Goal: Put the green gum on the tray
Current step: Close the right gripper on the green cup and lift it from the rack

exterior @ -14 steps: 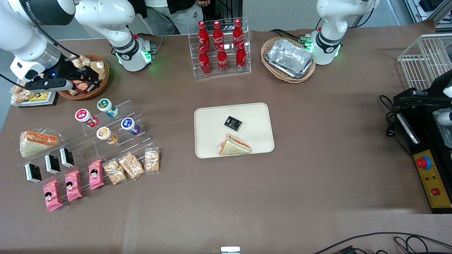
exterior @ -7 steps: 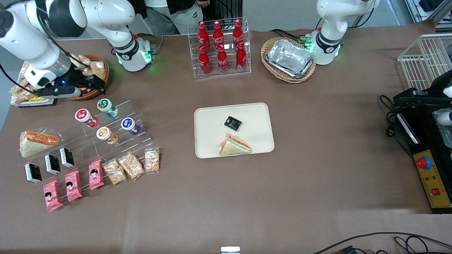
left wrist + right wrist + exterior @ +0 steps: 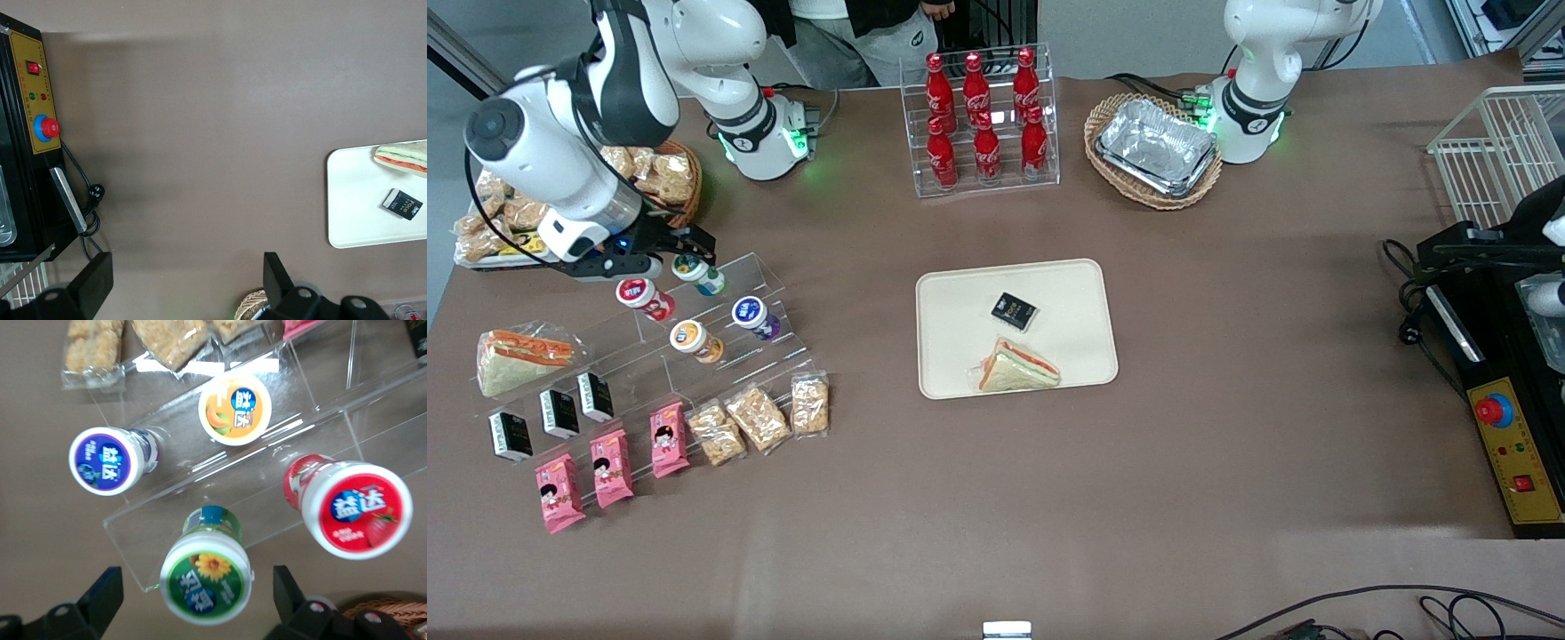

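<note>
— Fingers (image 3: 103,593) spread wide and holding nothing; where does the right arm's black gripper (image 3: 197,603) hover?

— Above the green-lidded cylindrical gum canister (image 3: 207,577) on the clear acrylic stepped stand (image 3: 320,420), well apart from the cream-beige rectangular plastic tray (image 3: 960,293).

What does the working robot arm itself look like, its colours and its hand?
The right arm is glossy white with rounded segments and black joints. Its base glows green. A black cable loops by the wrist, which shows a small blue light. The gripper, above the green gum, is black with two stubby fingers.
</note>
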You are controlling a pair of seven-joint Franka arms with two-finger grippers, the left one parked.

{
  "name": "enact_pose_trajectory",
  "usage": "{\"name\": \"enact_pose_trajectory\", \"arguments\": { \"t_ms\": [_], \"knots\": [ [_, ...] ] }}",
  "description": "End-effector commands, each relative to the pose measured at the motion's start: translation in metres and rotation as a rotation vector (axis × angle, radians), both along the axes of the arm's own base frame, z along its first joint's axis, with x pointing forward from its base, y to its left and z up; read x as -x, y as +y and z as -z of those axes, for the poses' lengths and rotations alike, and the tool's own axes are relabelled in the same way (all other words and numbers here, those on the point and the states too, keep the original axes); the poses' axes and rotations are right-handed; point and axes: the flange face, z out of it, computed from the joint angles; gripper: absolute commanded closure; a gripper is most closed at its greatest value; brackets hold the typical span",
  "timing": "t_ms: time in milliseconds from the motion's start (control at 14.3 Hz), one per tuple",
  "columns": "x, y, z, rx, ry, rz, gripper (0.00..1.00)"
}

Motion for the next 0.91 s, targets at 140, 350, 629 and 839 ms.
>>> {"name": "enact_pose_trajectory", "arguments": {
  "t_ms": [140,350,629,839],
  "knots": [
    [-0.0041,-0.0008,0.0183,-0.008,0.026,0.017,0.0],
    [-0.0041,-0.0008,0.0183,-0.008,0.026,0.018,0.21],
    [-0.0047,-0.0003,0.0191,-0.007,0.024,0.017,0.75],
    [-0.0066,-0.0009,0.0164,-0.008,0.017,0.017,0.96]
  ]
}}
